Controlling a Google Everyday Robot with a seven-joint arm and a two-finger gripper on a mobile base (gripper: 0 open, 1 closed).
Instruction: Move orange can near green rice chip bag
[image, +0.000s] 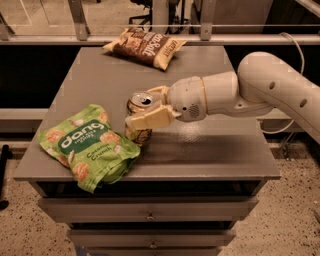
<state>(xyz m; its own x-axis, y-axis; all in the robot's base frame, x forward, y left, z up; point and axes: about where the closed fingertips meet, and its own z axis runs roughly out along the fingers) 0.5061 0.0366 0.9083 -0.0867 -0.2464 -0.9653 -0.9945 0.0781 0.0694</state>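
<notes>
The orange can (138, 134) stands upright at the middle front of the grey table (210, 150), just right of the green rice chip bag (90, 146), close to its edge. It is golden-orange with a silver pull-tab top. My gripper (148, 111) reaches in from the right and is opening around the can, one cream finger (150, 119) across its front, the other behind its top. The green bag lies flat at the front left with white "dang" lettering.
A brown and cream snack bag (146, 46) lies at the table's back edge. My white arm (260, 90) spans the right half of the table. Drawers (150, 215) sit below the tabletop. A rail and glass run behind the table.
</notes>
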